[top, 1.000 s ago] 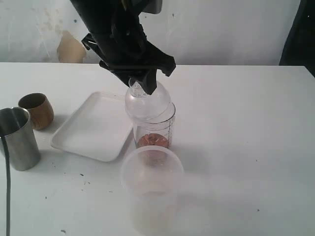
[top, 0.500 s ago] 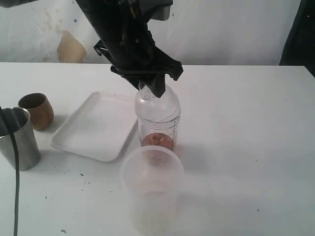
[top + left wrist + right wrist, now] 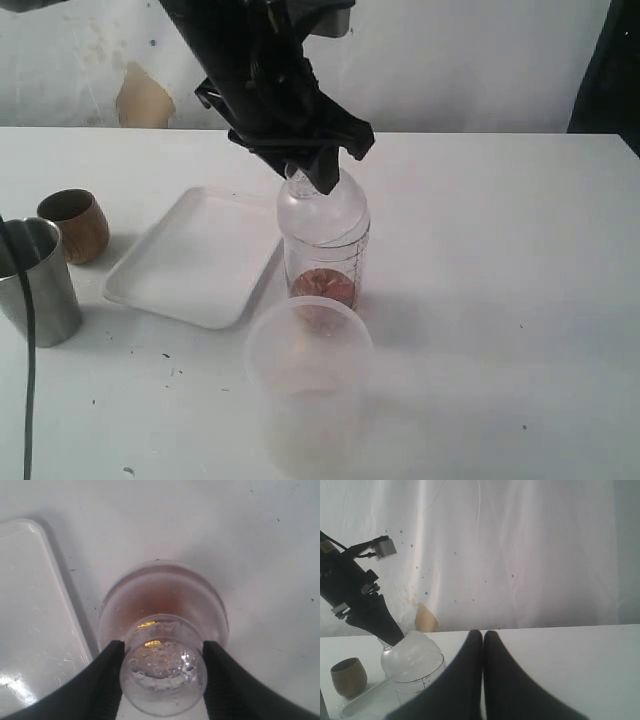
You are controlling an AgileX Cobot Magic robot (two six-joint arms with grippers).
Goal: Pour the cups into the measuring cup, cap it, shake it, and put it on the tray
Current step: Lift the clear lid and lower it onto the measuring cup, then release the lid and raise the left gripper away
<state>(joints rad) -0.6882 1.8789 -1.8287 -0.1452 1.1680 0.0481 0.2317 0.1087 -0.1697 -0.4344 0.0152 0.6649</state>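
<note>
The clear measuring cup stands upright on the table just right of the white tray, with brown contents at its bottom. A clear domed cap sits on top of it. My left gripper comes down from above and is shut on the cap's narrow top, one finger on each side. The brown wooden cup and the steel tumbler stand at the far left. My right gripper is shut on nothing, held off the table, facing the back wall; it is out of the exterior view.
A wide frosted plastic tub stands in front of the measuring cup, nearly touching it in the exterior view. A dark cable hangs in front of the tumbler. White wall behind the table.
My left gripper has carried the cap to the right, from tilted and off-centre to sitting square over the measuring cup, which now stands slightly further right.
</note>
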